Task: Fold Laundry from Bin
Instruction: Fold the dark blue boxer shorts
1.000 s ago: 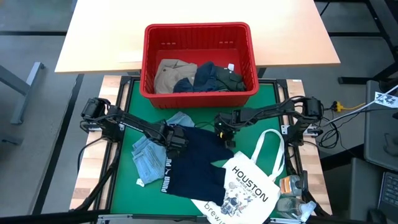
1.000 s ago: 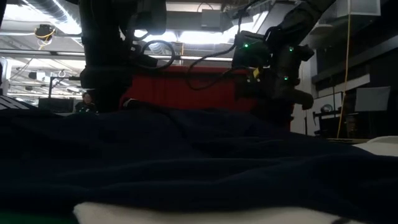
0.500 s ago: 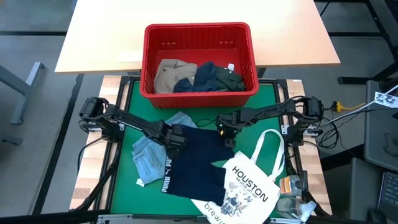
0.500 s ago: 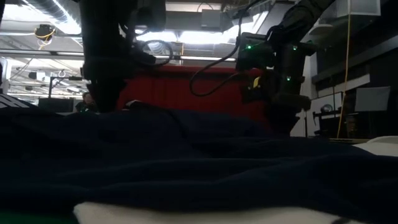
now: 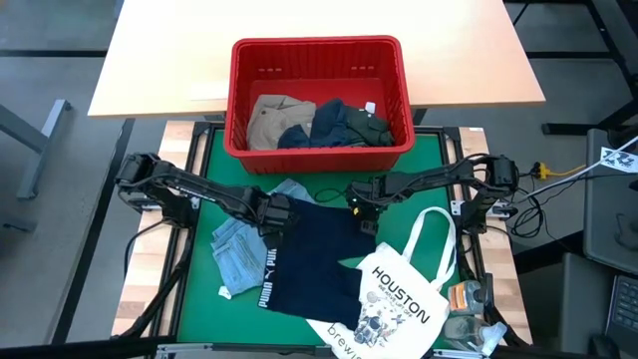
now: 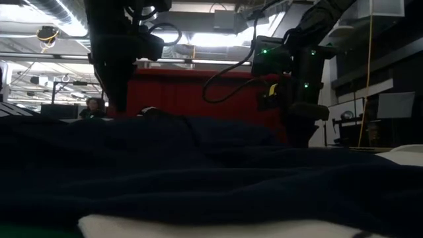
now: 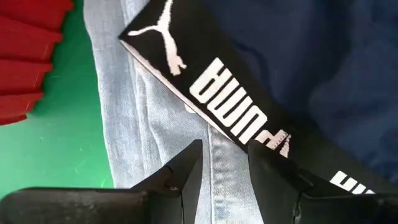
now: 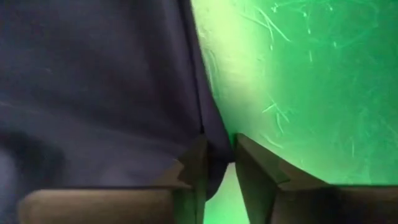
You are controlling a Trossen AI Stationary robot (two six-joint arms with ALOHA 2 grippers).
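Note:
The navy garment, with a black PUMA waistband, lies spread on the green mat. It partly covers the light blue denim. My left gripper hangs open just above the waistband's far end and the denim, touching nothing; it also shows in the high view. My right gripper stands at the navy garment's far right corner, opening at its edge. The red bin beyond holds khaki, navy and dark green laundry. My right gripper has the navy garment's side edge loosely between its two fingers, near the far right corner. The fingers point down from above. The cloth lies flat on the mat, slack, with only its rim between the fingers.
A white tote bag printed HOUSTON lies at the near right, partly under the navy garment's near corner. Small items sit beside it at the table's right edge. Bare green mat shows along the left side.
My left gripper has risen clear of the navy garment's waistband, still open. My right gripper has stayed in place and turned about its own axis. The navy garment lies as before.

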